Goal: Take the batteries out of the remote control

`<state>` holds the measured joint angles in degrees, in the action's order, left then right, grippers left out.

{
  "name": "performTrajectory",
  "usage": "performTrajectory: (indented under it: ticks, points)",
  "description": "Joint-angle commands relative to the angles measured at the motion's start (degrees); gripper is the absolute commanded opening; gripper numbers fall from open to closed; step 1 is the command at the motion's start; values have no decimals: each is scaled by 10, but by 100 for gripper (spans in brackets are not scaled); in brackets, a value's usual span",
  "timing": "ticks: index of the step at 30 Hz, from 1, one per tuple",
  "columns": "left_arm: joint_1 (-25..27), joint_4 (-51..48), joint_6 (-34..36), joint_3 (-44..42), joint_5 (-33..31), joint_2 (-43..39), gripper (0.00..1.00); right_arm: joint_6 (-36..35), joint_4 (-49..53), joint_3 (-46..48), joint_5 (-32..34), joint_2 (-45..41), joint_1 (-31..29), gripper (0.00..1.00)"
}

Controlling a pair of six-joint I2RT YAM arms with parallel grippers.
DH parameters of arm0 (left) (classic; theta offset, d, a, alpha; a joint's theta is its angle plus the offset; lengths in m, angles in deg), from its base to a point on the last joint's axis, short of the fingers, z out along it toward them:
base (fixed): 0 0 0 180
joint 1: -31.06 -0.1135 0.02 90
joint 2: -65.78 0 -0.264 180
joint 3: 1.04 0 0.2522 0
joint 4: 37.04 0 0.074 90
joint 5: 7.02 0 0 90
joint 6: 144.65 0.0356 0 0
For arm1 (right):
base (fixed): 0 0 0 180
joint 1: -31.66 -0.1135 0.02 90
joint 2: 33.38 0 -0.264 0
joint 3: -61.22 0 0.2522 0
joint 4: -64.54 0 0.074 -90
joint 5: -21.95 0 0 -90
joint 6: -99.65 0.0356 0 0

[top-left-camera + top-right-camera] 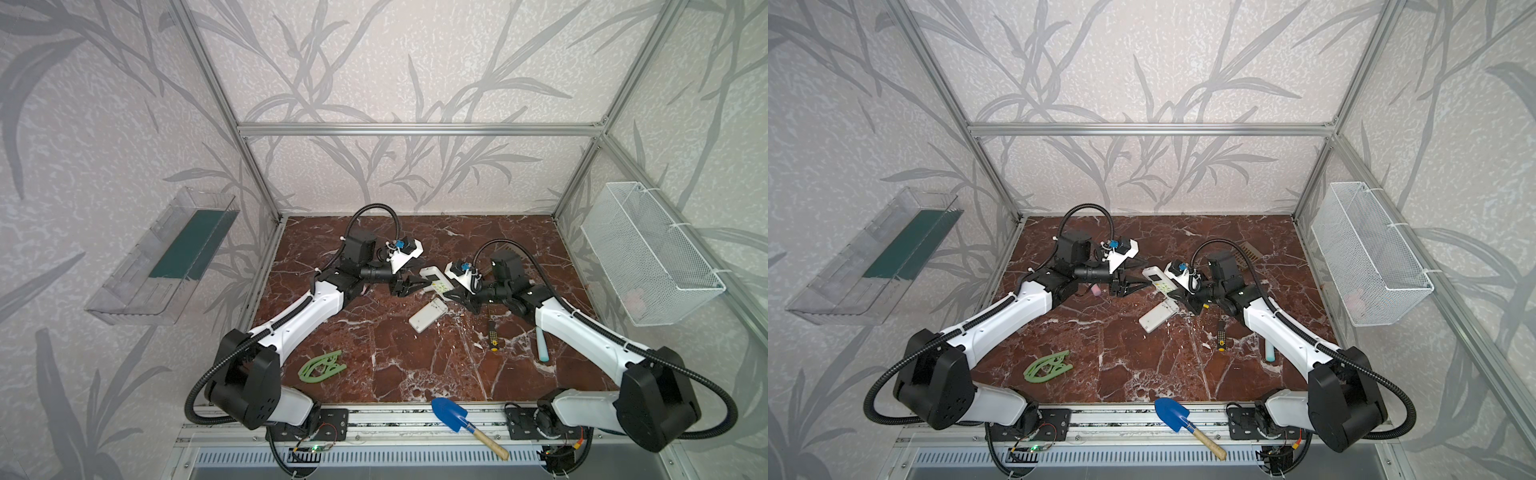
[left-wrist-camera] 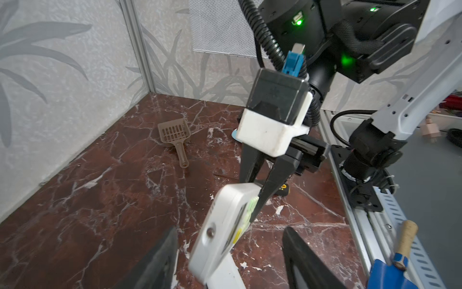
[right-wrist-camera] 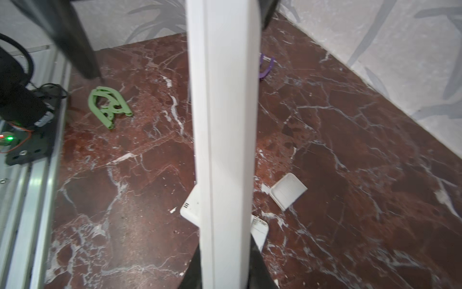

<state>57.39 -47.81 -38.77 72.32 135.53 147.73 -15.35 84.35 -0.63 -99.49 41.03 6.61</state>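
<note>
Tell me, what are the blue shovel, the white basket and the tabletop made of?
Blue shovel: smooth blade, painted metal or plastic; pale matte handle looks wooden. White basket: see-through mesh on a wire frame, probably coated metal. Tabletop: red-brown, white-veined, slightly glossy; marble or a printed imitation.

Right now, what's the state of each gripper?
Left gripper: open, fingers either side of the white remote, not gripping it.
Right gripper: closed, holding the white remote.
</note>
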Motion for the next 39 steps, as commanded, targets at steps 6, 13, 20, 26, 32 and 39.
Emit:
performTrajectory:
  ticks: [6,13,20,26,32,39]
  points:
    - [-5,7,-229,4,-173,-26,100,-7,-102,50,194,-67,-8,7]
    - [-6,-60,-467,35,-248,-33,100,-84,-144,82,289,-98,-42,7]
    - [-5,-34,-673,24,-222,-33,99,-146,-224,119,354,-102,-69,7]
    - [3,-18,-750,-10,-265,-58,100,-196,-284,138,379,-91,-87,6]
    - [27,-58,-758,2,-307,-67,99,-228,-321,139,380,-76,-99,6]
    - [51,-20,-813,12,-300,-43,100,-254,-353,138,380,-64,-107,5]
